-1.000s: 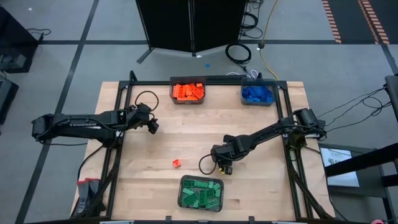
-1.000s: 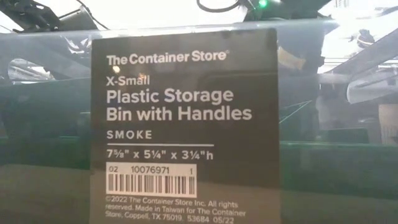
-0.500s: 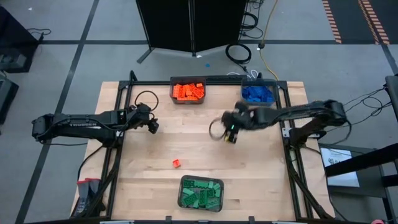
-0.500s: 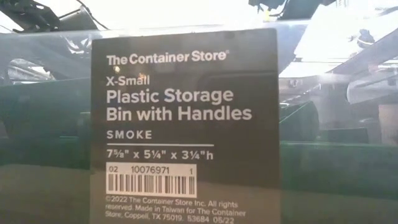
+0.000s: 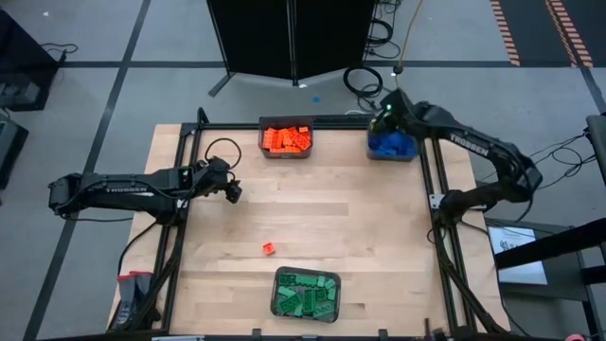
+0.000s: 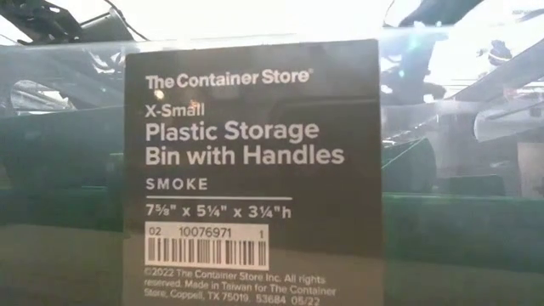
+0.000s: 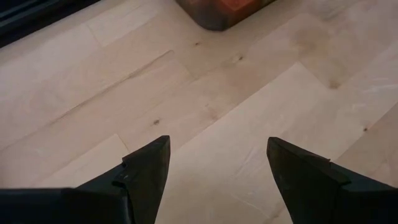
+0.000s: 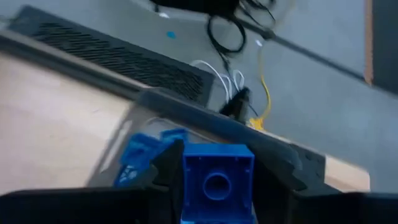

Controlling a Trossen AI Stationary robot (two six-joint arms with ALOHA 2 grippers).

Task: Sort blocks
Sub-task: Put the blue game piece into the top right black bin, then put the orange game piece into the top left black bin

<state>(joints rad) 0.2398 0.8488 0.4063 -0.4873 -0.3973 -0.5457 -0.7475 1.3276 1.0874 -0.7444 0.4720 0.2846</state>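
My right gripper (image 5: 386, 118) hangs over the far edge of the bin of blue blocks (image 5: 393, 144) at the table's far right, shut on a blue brick (image 8: 217, 163). My left gripper (image 5: 234, 192) waits open above the bare table at the left, with nothing between its fingers (image 7: 149, 171). One orange brick (image 5: 269, 248) lies flat on the table, left of the middle. Other blocks lie sorted in the orange bin (image 5: 285, 139) at the far middle and the green bin (image 5: 306, 293) at the near edge. My right gripper pinches the blue brick by two opposite side walls (image 8: 189, 177) between its two fingers (image 8: 163, 167). The brick's hollow underside faces the wrist camera. The fingers slant downward toward the table's far edge. The brick is lifted clear, above the blue bin's blocks (image 8: 140, 158).
A black frame rail (image 5: 312, 123) runs round the table, close behind the far bins. Cables (image 5: 365, 80) lie on the floor beyond the far edge. The green bin's label (image 6: 251, 170) fills the low view. The middle of the table lies bare.
My right gripper has swung from low over the bare table, just beyond the green bin, up and toward the far right corner. It now stands over the blue bin, and its wrist has rolled on the way. Its fingers have stayed shut.
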